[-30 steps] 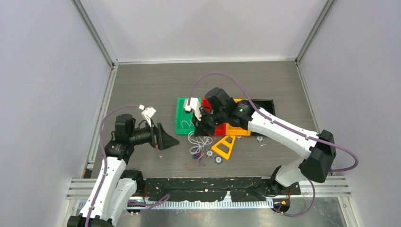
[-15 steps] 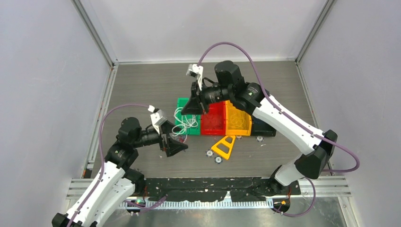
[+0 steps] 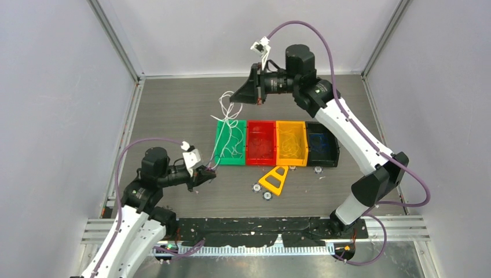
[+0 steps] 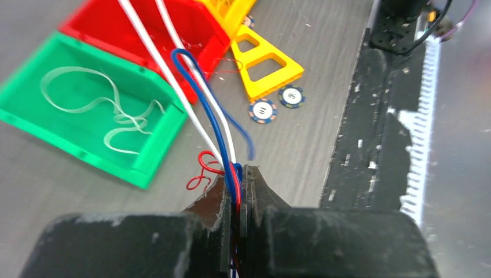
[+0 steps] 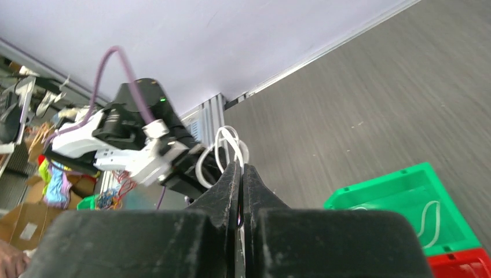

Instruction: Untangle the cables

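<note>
My right gripper (image 3: 233, 98) has swung up to 12 o'clock and my left gripper (image 3: 209, 172) has stayed near 7, both pinched tight on the cables (image 3: 224, 119), now stretched across the green tray (image 3: 227, 163). The right seems to hold only white strands; separation is starting.

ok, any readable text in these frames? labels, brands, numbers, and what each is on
No text reads cleanly in any view.
chips: a centre mark on each, too blurred to read.
cardboard box: pale label, too small to read.
trays, yellow triangle, cables: no print visible.
</note>
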{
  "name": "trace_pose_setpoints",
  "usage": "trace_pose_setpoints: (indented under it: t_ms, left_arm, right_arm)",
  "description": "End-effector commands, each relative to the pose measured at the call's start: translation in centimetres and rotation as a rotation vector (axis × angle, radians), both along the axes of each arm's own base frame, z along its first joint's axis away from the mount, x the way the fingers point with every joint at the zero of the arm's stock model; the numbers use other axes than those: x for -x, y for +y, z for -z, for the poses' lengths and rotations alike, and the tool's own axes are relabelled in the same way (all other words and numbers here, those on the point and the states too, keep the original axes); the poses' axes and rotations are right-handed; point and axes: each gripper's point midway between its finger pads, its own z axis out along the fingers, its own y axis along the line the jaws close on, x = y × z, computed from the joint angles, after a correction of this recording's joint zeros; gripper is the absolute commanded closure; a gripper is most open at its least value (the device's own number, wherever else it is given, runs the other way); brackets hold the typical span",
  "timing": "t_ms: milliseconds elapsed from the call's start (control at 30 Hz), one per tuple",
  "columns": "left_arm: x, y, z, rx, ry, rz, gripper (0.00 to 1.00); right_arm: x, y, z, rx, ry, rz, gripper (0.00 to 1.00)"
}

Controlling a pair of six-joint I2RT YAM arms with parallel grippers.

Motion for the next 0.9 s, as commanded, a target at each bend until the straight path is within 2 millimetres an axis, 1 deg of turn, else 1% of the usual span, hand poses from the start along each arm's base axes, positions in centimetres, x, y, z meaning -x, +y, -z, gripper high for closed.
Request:
trace_pose_setpoints:
  t_ms: [0, 33, 100, 167, 233, 300, 367, 400, 467, 500, 567, 633, 767, 800, 833, 867]
  left_arm:
    - [1.9, 2.5, 0.7, -0.222, -0.143, 0.118, 1.0]
    - [2.4, 3.1, 1.3, -0.273, -0.15, 0.151, 1.0]
    - [2.8, 4.2, 2.1, -0.353, -0.139, 0.163, 1.0]
    - [3.5, 5.2, 3.2, -0.414, -0.117, 0.196, 1.0]
    - [3.7, 5.9, 4.3, -0.461, -0.091, 0.197, 0.91]
    - [3.6, 6.5, 5.1, -0.489, -0.072, 0.184, 0.83]
    - [3.2, 6.7, 5.5, -0.492, -0.068, 0.17, 0.78]
    - [2.9, 6.8, 5.5, -0.493, -0.068, 0.161, 0.78]
    - [2.5, 6.8, 5.7, -0.492, -0.058, 0.15, 0.81]
    - [2.3, 6.9, 5.8, -0.495, -0.052, 0.143, 0.81]
    - [2.1, 7.3, 6.3, -0.508, -0.034, 0.134, 0.77]
    - [2.0, 7.9, 7.0, -0.531, -0.024, 0.129, 0.77]
    - [1.5, 9.5, 8.5, -0.573, -0.007, 0.11, 0.83]
    - [1.6, 9.9, 9.0, -0.586, 0.005, 0.114, 0.82]
    - [1.5, 10.3, 9.4, -0.604, 0.012, 0.119, 0.79]
    - [1.5, 10.7, 9.9, -0.622, 0.018, 0.126, 0.74]
  right_arm:
    - [-2.3, -2.2, -4.8, -0.103, -0.112, 0.083, 0.95]
    - [-2.7, -2.4, -4.5, -0.101, -0.111, 0.106, 0.95]
    - [-3.5, -3.1, -4.7, -0.115, -0.125, 0.14, 0.95]
    - [-4.2, -3.3, -5.0, -0.13, -0.121, 0.158, 0.95]
    - [-4.7, -3.5, -5.4, -0.146, -0.122, 0.175, 0.95]
    - [-4.9, -3.5, -5.8, -0.159, -0.125, 0.178, 0.95]
    - [-5.0, -3.6, -6.4, -0.172, -0.132, 0.181, 0.95]
    - [-4.9, -3.6, -6.6, -0.176, -0.131, 0.181, 0.95]
    - [-4.8, -3.7, -6.8, -0.179, -0.132, 0.177, 0.95]
    - [-4.8, -3.7, -6.7, -0.178, -0.132, 0.18, 0.95]
    - [-5.0, -4.0, -6.6, -0.177, -0.131, 0.187, 0.95]
    - [-5.2, -4.3, -6.9, -0.181, -0.132, 0.197, 0.95]
    - [-5.7, -5.1, -8.6, -0.205, -0.159, 0.212, 0.95]
    - [-5.7, -5.4, -9.4, -0.216, -0.176, 0.218, 0.95]
    - [-5.9, -5.5, -9.7, -0.221, -0.177, 0.221, 0.95]
    - [-5.9, -5.7, -10.6, -0.234, -0.195, 0.225, 0.95]
